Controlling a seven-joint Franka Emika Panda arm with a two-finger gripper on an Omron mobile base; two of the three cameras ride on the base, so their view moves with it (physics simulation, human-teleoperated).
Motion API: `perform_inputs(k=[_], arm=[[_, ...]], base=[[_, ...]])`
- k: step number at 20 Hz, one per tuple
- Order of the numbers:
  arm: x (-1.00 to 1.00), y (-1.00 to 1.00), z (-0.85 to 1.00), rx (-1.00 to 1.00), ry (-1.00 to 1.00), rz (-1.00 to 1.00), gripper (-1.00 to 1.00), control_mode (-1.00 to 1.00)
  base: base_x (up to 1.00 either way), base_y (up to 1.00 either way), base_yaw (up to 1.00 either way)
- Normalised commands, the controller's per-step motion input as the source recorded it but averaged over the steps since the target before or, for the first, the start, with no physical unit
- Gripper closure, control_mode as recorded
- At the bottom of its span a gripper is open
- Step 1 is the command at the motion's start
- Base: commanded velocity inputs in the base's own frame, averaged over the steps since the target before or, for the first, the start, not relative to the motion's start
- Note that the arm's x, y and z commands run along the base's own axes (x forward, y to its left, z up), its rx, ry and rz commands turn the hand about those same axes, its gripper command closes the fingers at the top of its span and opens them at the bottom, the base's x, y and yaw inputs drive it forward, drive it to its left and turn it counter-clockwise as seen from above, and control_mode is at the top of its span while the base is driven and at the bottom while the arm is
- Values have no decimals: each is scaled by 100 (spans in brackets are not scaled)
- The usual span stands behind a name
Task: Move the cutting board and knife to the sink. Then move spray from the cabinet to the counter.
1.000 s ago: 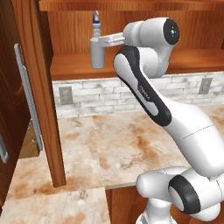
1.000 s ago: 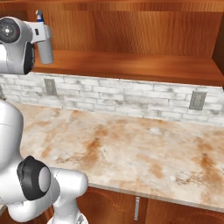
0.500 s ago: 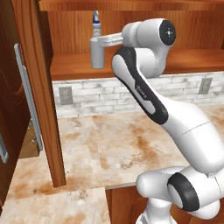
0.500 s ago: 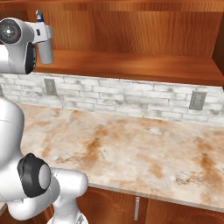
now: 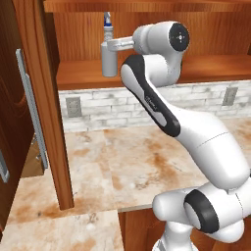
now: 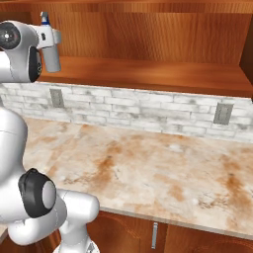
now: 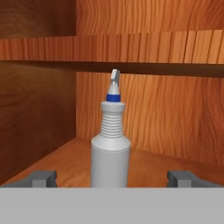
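The spray is a light-grey bottle with a blue-and-white nozzle. It stands upright on the lower shelf of the cabinet, near the cabinet's left wall. My gripper reaches in level at bottle height and is open. In the hand view the spray stands centred between my two fingertips, close in front, with clear gaps on both sides. From the right base view the spray sits just beyond my gripper. The counter lies below. The cutting board, knife and sink are out of view.
The open cabinet door with its silver bar handle hangs at the left. The cabinet's side panel drops to the counter. An upper shelf runs just above the nozzle. A brick backsplash with outlets backs the counter.
My arm has eased a little to the left, bringing the open gripper closer around the spray. The bottle has not moved.
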Motion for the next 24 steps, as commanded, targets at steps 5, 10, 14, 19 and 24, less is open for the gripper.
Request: perform_inputs(k=[5, 10, 14, 19, 24], arm=[[15, 6, 0, 0, 0, -5, -100, -100], [14, 6, 2, 0, 0, -2, -100, -100], [18, 1, 0, 0, 0, -2, -100, -100], [19, 5, 0, 0, 0, -3, -100, -100], [20, 7, 0, 1, 0, -4, -100, -100]], base=[[0, 0, 0], [0, 0, 0], [0, 0, 0], [0, 0, 0], [0, 0, 0]])
